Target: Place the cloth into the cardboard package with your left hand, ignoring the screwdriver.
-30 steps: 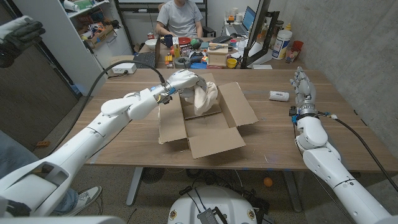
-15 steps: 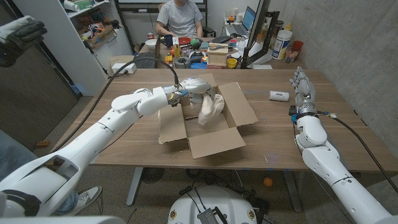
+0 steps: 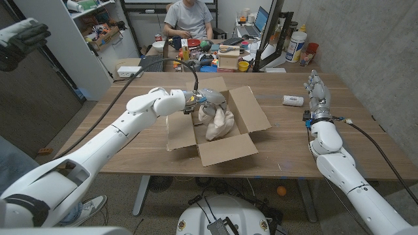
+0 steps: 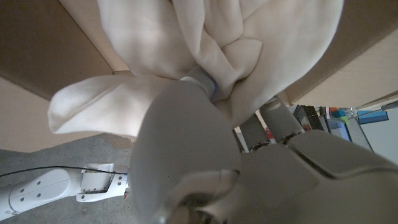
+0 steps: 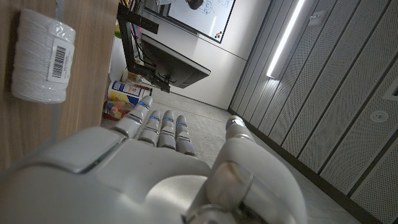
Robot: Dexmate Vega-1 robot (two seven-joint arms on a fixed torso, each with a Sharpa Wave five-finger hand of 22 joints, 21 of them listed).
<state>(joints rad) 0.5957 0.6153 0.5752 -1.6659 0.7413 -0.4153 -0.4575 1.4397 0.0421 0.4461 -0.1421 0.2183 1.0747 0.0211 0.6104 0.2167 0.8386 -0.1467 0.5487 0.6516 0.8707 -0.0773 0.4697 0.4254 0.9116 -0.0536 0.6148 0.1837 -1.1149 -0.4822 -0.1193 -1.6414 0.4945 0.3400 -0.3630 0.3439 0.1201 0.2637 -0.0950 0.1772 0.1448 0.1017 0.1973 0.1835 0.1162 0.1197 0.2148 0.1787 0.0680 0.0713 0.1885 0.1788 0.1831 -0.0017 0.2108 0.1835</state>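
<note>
The cloth is soft and cream-white, bunched up in thick folds. It hangs down from the left robot hand into the open cardboard package, and its lower end sits inside the box. In the left wrist view the cloth is close to the camera, with big rounded folds and 1 loose flap sticking out to the side. The brown box walls show behind it.

The cardboard package is brown with its flaps folded open. It sits on the wooden surface, right under the left robot hand.

The left arm reaches in from the robot's left side and stretches over the left flap of the box. The left robot hand is over the box opening, and its fingers are closed around the top of the cloth, holding it.

The right robot hand is far off to the right of the box, near the edge of the surface. It is held level with its fingers straight and close together, and it holds nothing. In the right wrist view the right robot hand points its fingers along the surface. A white spool of string with a barcode label lies just beside it.
</note>
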